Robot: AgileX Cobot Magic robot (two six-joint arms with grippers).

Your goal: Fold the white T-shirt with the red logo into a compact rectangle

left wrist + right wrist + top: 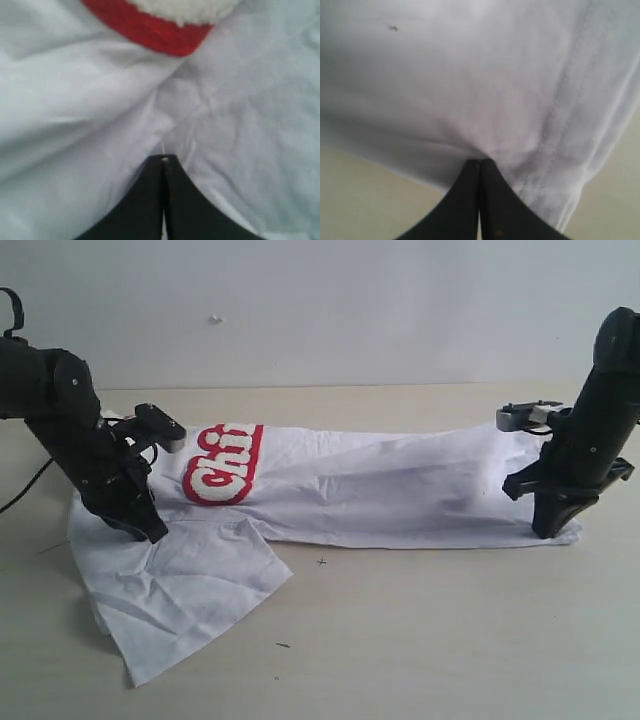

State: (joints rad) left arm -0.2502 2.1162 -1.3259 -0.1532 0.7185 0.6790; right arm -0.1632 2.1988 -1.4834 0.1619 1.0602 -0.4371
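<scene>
Cloth soft and floppy, so grab it by the edges

Stretched long across the table (450, 640), half folded: white T-shirt (380, 490), red logo (222, 465) showing near the left end, one loose flap spread out in front. Left pincer (150, 530) clenched tight near the logo, likely nipping a crease. Right pincer (548, 530) clenched too, cloth puckered at its tips beside the stitched hem. Light, thin and bendy. Sure to sag and wrinkle, never break. Best pinched at hems and corners, both ends together, then lifted slowly and kept pulled flat.

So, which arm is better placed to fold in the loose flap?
Left, probably: the left gripper grips the shirt beside the flap; the right gripper pinches the far end.
</scene>
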